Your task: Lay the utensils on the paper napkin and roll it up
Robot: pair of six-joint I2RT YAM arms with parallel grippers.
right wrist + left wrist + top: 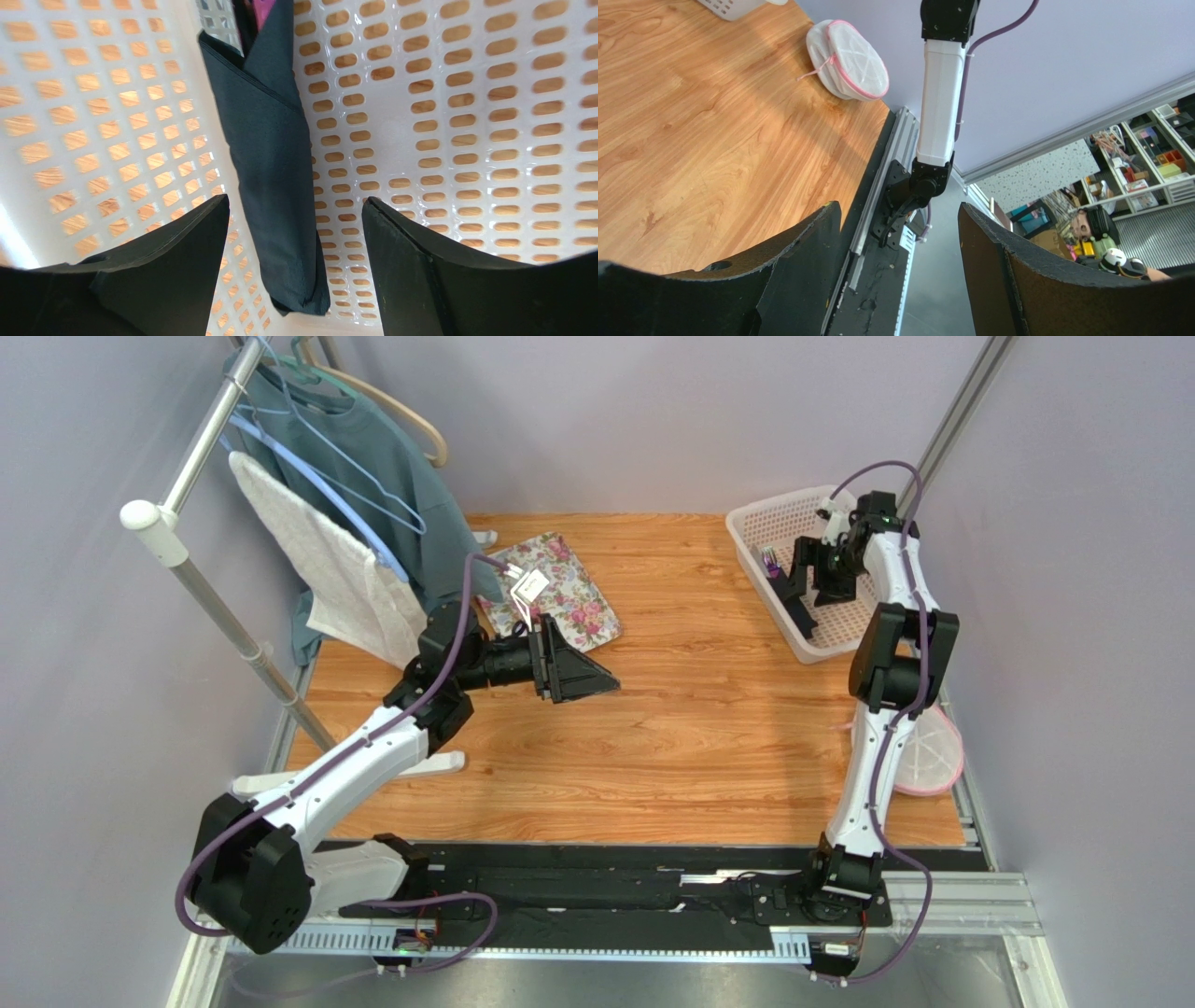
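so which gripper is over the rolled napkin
The right gripper, open above the rolled black napkin in the white basket; the left gripper is open over the wooden table.

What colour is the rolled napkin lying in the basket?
The napkin is black; the right wrist view shows it best.

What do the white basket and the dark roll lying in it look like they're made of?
The white basket is probably moulded plastic: glossy, with regular rows of slots. The dark roll looks like a matte black paper napkin: soft creases, a thin folded edge and no sheen, though thin cloth can't be ruled out.
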